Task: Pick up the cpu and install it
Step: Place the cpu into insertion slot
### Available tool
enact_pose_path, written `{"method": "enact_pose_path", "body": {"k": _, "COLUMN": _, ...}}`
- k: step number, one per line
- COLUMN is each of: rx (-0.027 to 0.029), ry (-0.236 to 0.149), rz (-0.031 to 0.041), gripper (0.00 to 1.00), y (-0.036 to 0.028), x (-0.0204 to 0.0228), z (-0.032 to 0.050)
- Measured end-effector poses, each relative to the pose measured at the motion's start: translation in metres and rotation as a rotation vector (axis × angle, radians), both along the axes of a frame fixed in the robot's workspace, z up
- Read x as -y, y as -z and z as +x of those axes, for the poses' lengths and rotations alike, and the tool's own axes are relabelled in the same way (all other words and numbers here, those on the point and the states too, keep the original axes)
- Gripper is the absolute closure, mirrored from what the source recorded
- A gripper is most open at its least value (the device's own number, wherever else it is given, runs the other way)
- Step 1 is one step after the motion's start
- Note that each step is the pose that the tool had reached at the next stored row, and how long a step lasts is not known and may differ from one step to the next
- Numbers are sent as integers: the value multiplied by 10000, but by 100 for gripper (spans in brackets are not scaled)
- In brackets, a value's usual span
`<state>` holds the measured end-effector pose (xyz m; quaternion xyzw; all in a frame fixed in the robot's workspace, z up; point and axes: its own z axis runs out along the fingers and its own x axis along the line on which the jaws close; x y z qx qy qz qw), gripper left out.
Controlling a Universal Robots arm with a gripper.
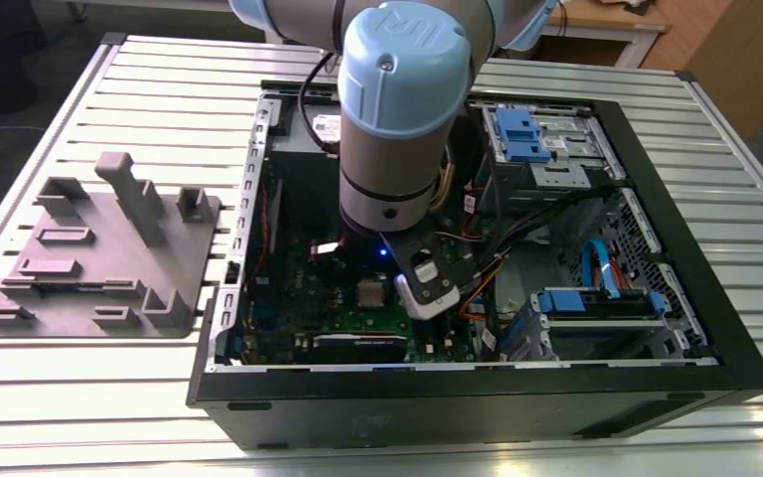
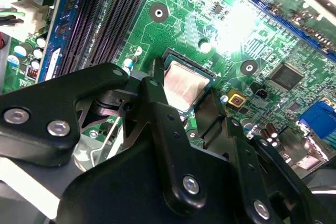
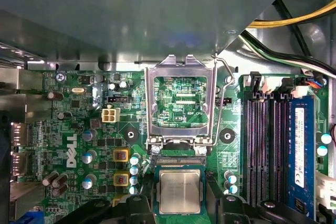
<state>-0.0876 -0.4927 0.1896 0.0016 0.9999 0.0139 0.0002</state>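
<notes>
Watching the gripper point(image 2: 186, 92) straddle the cpu point(image 3: 180, 191), which lies in the socket point(image 3: 178, 161) beside the open load plate point(image 3: 153, 103); I cannot tell whether the jaws clamp it. Any tilt risks bent pins

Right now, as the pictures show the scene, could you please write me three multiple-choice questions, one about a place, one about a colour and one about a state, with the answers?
1. Where is the cpu?
A. on the grey fixture outside the case
B. at the motherboard, inside the computer case
C. on the bare table

2. What colour is the motherboard?
A. red
B. white
C. green

3. How does the metal retention frame next to the cpu stand?
A. swung open, off the cpu
B. closed over the cpu
C. taken off the board

Answers:
1 B: the first wrist view shows its silvery top among the board's parts, near the memory slots.
2 C: both wrist views show a green board.
3 A: the board shows through the frame's window and the cpu's top is bare.
</notes>
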Motion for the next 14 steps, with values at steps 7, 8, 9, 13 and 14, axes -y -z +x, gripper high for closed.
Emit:
{"method": "enact_pose_path", "body": {"k": 7, "rx": 0, "ry": 1, "rz": 0, "gripper": 53, "y": 13, "x": 0, "z": -1}}
{"method": "enact_pose_path", "body": {"k": 8, "rx": 0, "ry": 1, "rz": -1, "gripper": 53, "y": 13, "x": 0, "z": 0}}
{"method": "enact_pose_path", "body": {"k": 9, "rx": 0, "ry": 1, "rz": -1, "gripper": 53, "y": 14, "x": -1, "z": 0}}
{"method": "enact_pose_path", "body": {"k": 13, "rx": 1, "ry": 1, "rz": 0, "gripper": 53, "y": 14, "x": -6, "z": 0}}
{"method": "enact_pose_path", "body": {"k": 14, "rx": 0, "ry": 1, "rz": -1, "gripper": 53, "y": 14, "x": -7, "z": 0}}
